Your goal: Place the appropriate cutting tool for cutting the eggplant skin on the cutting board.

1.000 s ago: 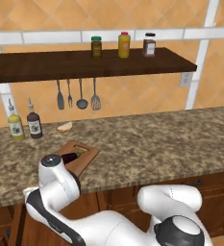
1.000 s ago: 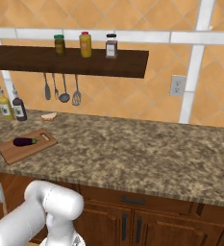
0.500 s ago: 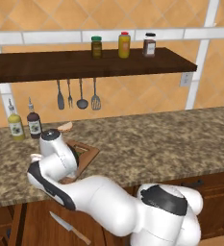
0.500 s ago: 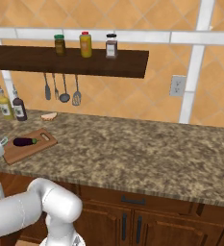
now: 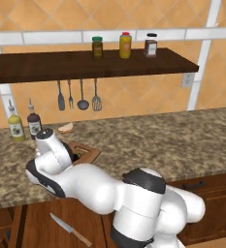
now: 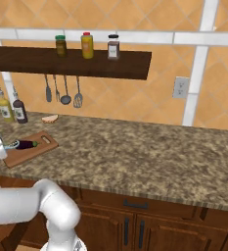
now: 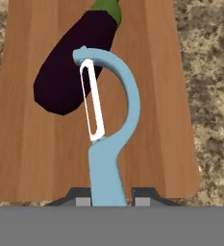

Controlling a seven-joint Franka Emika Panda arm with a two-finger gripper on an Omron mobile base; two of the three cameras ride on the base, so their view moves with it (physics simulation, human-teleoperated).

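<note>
Speckled brown granite worktop (image 6: pixel 135 152) running long under an orange tiled wall, broad and bare to the right of the flat rectangular light brown wooden cutting board (image 6: pixel 30 149), which sits near the worktop's left front edge with its slot handle toward the right. Dark wooden shelf (image 6: pixel 71 61) overhead carrying three jars, hanging utensils below it, two bottles (image 6: pixel 11 107) at the wall well behind the board. Long silver-bladed knife with a brown handle (image 5: pixel 70 229) seen low in front of the cabinets. Small peeler with a light blue handle and a curved arm around a white blade (image 7: pixel 106 134) clamped at its handle between the tips of the tool (image 7: pixel 112 198), held over the board's middle. Small glossy dark purple eggplant with a green stem cap (image 7: pixel 75 62) lying on the board, partly under the peeler's head; touching or not, hard to tell.
</note>
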